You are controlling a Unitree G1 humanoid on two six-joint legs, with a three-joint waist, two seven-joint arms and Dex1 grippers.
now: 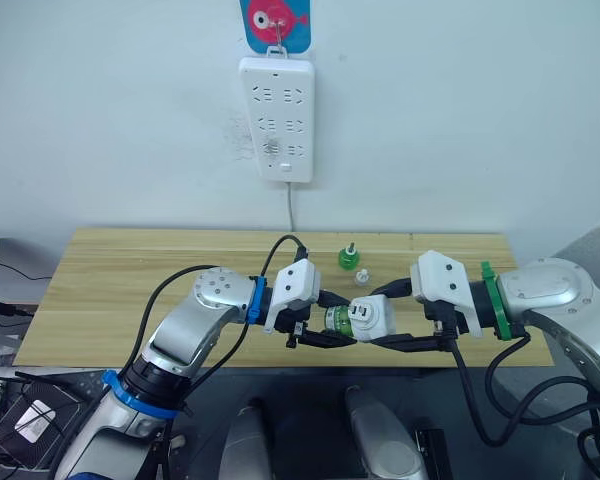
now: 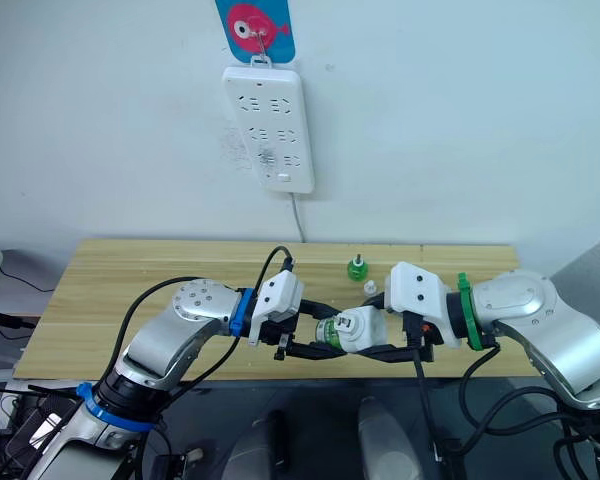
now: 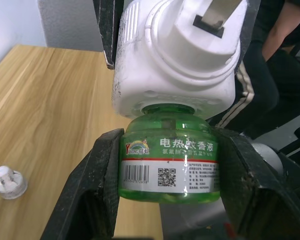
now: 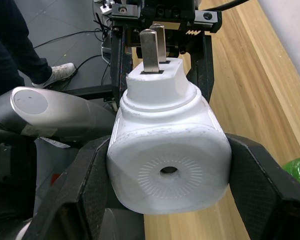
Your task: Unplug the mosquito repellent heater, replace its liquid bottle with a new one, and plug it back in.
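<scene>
The mosquito repellent heater (image 1: 372,316) hangs in the air just off the near edge of the bench (image 1: 130,290), held between the two arms. The right gripper (image 4: 165,175) has its fingers (image 4: 262,195) pinching the heater's white body on both sides; its two metal prongs (image 4: 152,50) stick out from the raised round plug face. Seated in the heater's opening is a green bottle (image 3: 169,162) with a printed label, and the left gripper (image 3: 165,200) clamps it, fingers (image 3: 97,185) pressed against both sides of the label.

Beyond the heater, on the bench, a second small green bottle (image 1: 349,257) stands upright with a thin stem at its neck. Between it and the heater lies a small pale cap (image 1: 362,277). Farther back, a white power strip (image 1: 276,118) hangs on the wall under a pink-and-blue hanger (image 1: 276,22).
</scene>
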